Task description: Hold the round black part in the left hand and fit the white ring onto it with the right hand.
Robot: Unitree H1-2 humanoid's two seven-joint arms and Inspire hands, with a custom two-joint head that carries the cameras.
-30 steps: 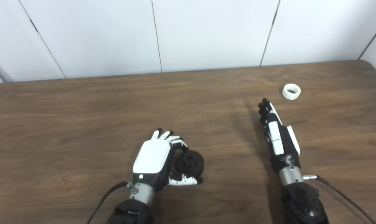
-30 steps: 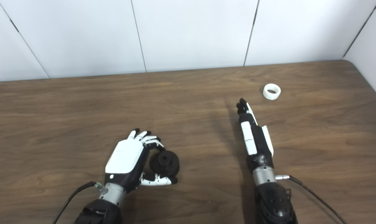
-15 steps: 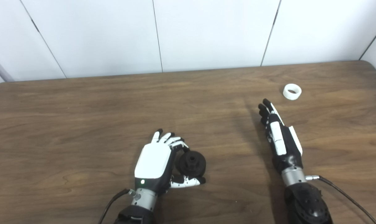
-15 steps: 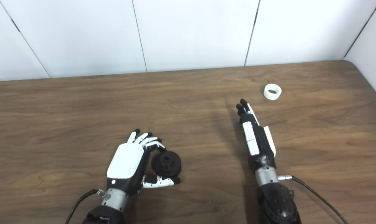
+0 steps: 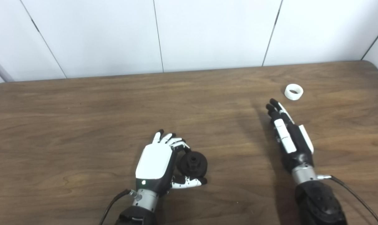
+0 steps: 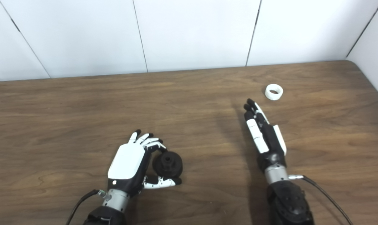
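Round black part [image 5: 193, 162], nearest item: cupped against the wooden table [image 5: 82, 125] by the left hand [image 5: 154, 162], fingers curled over its far side and thumb beneath, position unchanged over the last second, so the holding half of the task appears settled. Right hand [image 5: 290, 134], mid-table: fingers straight and together, holding nothing, edge-on to the camera, shifted slightly right and forward toward the ring since a second ago, which suggests the reach is under way. White ring [image 5: 293, 92], farthest: lying flat, untouched, just beyond the right fingertips, still to be picked up.
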